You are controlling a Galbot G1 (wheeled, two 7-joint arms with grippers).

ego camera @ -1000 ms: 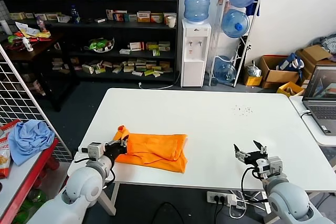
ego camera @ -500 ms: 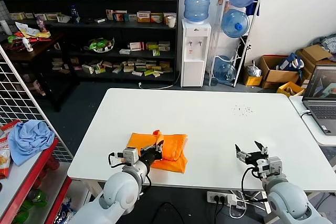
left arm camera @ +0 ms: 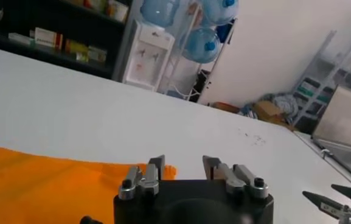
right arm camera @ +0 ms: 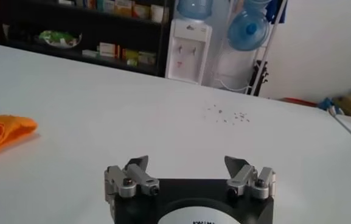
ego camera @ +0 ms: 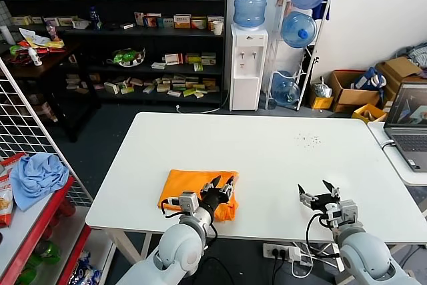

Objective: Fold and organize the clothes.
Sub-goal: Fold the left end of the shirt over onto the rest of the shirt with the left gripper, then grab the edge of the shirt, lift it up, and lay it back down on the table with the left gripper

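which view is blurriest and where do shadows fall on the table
Left wrist view: softest, with the shirt and the left gripper both fuzzy. Right wrist view: sharper on the right gripper, shelves behind soft. Head view: even light, only a faint shadow on the table by the shirt's near edge.

white table (ego camera: 280, 158), dark shelves (ego camera: 133, 31), water dispenser (ego camera: 247, 68)

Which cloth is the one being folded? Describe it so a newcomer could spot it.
On the big white table, look at the near edge on the robot's left side. The folded orange T-shirt lies flat there, with the open left claw above its right end. The light blue cloth sits off the table, on the red stand.
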